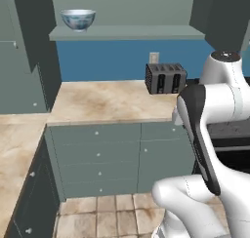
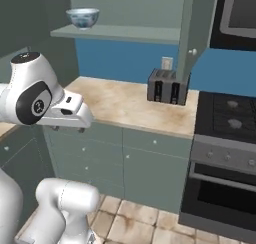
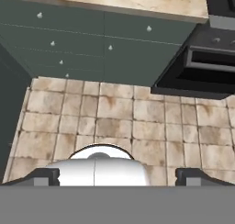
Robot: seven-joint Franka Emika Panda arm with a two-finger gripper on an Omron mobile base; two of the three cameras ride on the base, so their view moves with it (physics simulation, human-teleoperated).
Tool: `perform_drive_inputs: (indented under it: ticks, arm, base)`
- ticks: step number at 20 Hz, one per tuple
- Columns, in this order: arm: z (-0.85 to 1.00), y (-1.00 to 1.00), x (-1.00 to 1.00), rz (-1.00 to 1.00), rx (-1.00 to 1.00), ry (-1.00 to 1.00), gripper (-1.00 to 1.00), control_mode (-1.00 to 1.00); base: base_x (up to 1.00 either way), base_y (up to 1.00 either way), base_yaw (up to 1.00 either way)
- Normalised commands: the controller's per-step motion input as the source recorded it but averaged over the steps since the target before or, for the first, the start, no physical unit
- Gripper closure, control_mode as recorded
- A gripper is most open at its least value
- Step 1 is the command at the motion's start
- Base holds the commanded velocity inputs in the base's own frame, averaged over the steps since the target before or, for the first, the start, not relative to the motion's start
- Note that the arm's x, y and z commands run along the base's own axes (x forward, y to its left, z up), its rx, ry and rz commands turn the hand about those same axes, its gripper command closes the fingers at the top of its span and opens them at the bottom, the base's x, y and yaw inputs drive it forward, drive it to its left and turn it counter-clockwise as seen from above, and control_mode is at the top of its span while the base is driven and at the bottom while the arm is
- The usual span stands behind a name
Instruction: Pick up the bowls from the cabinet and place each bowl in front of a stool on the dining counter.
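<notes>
No legible writing; patterned bowl (image 1: 77, 19) upright, mouth upward, on cabinet shelf (image 1: 127, 33) above and left of toaster (image 1: 165, 78); gripper (image 3: 117, 175) spread wide, empty.

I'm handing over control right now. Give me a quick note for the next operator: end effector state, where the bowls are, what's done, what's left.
End effector: open, empty, pointing down at the tiled floor in front of the drawer units.
Blue-patterned white bowl: on the open cabinet shelf, above the marble worktop, left of the toaster.
Red bowl, stools, dining counter: not located.
Done: nothing placed.
Left: pick each bowl and set it in front of a stool.
</notes>
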Motion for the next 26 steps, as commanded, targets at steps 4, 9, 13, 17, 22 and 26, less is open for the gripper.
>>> perform_drive_inputs:
  ticks: [4, 9, 13, 17, 22, 26]
  arm:
    - [0.0, 0.0, 0.0, 0.0, 0.0, 0.0, -1.0, 1.0]
    - [0.0, 0.0, 0.0, 0.0, 0.0, 0.0, -1.0, 1.0]
    - [0.0, 0.0, 0.0, 0.0, 0.0, 0.0, -1.0, 1.0]
    - [0.0, 0.0, 0.0, 0.0, 0.0, 0.0, -1.0, 1.0]
    - [0.0, 0.0, 0.0, 0.0, 0.0, 0.0, -1.0, 1.0]
    - [0.0, 0.0, 0.0, 0.0, 0.0, 0.0, -1.0, 1.0]
  base:
    - [0.89, 0.04, 0.26]
    - [0.7, 0.22, 0.24]
    - [0.32, 0.55, 0.11]
    - [0.24, 0.69, 0.0]
    - [0.62, 0.39, 0.05]
    - [0.78, -0.01, 0.14]
